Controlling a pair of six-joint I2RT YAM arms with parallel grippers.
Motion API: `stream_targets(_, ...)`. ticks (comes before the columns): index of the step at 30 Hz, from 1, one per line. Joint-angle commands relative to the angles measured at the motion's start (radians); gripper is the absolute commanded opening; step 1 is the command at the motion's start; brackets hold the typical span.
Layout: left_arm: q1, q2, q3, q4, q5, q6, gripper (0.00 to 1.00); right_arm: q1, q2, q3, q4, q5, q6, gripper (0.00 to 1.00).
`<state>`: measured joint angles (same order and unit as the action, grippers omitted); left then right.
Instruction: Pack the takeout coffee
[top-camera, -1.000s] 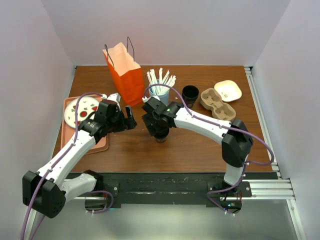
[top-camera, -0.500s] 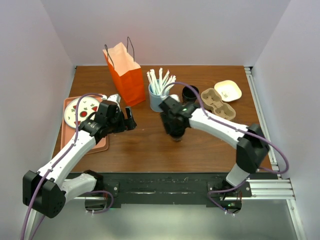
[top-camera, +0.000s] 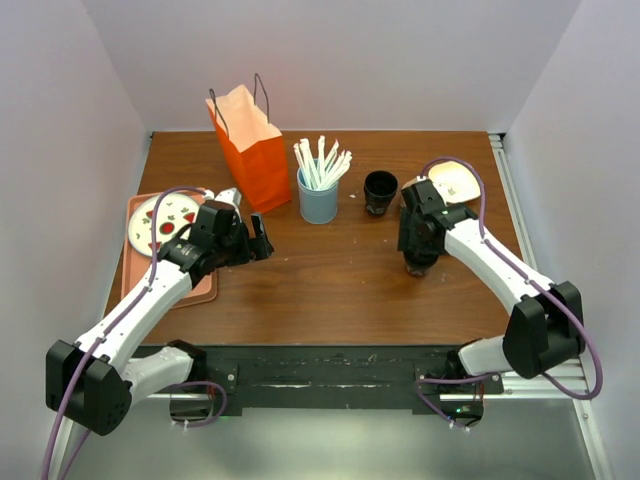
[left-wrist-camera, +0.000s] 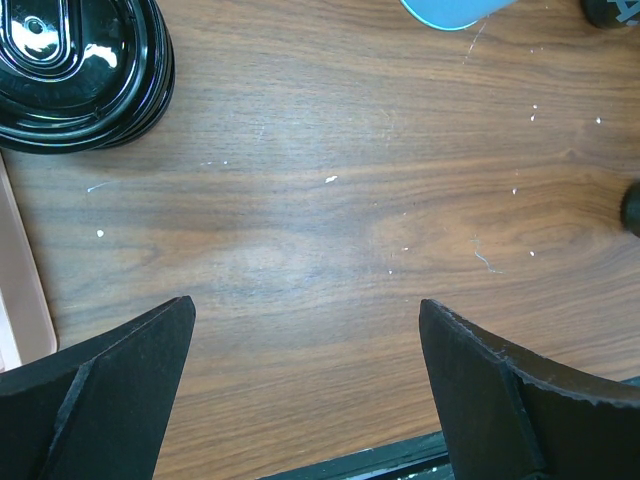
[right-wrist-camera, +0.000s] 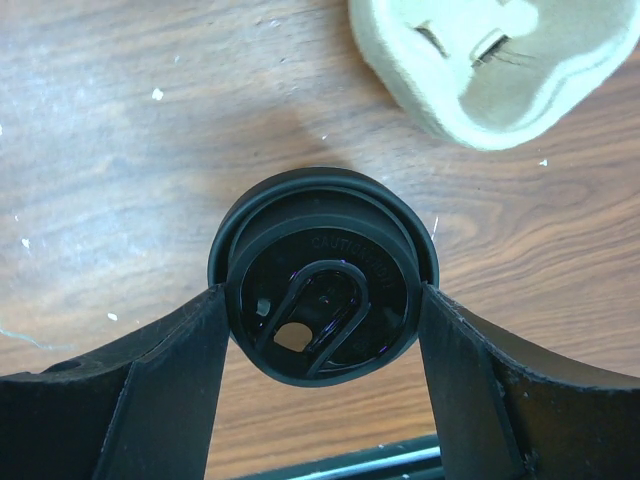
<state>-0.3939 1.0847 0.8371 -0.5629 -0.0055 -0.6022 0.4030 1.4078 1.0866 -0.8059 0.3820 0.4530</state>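
The takeout coffee (right-wrist-camera: 322, 275), a dark cup with a round black lid, sits between the fingers of my right gripper (right-wrist-camera: 322, 305), which is shut on it. In the top view the gripper and cup (top-camera: 418, 264) are at the right of the table, in front of the black cup (top-camera: 380, 190). I cannot tell whether the cup rests on the wood or hangs just above it. A beige pulp cup carrier (right-wrist-camera: 490, 60) lies just beyond the cup. My left gripper (top-camera: 262, 238) is open and empty over bare wood (left-wrist-camera: 305, 400).
An orange paper bag (top-camera: 250, 145) stands at the back left. A blue straw holder (top-camera: 320, 200) stands beside it. A pink tray (top-camera: 205, 288) with a plate is at the left. A stack of black lids (left-wrist-camera: 75, 70) lies near the tray. A beige dish (top-camera: 455, 180) is at the back right.
My right arm has carried the coffee from the middle of the table to the right, up to the cup carrier. The left arm has not moved.
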Motion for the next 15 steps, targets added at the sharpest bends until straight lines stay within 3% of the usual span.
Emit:
stream_targets(1, 0.004, 0.004, 0.008, 0.031, 0.001, -0.010, 0.99, -0.035, -0.030, -0.063, 0.028, -0.011, 0.038, 0.66)
stream_targets(9, 0.004, 0.003, 0.030, 0.020, 0.001, -0.008, 0.99, -0.059, -0.049, -0.060, 0.017, 0.003, 0.059, 0.79)
stream_targets(15, 0.006, 0.009, 0.049, 0.008, 0.029, 0.001, 1.00, -0.062, -0.055, 0.036, -0.044, -0.032, 0.046, 0.87)
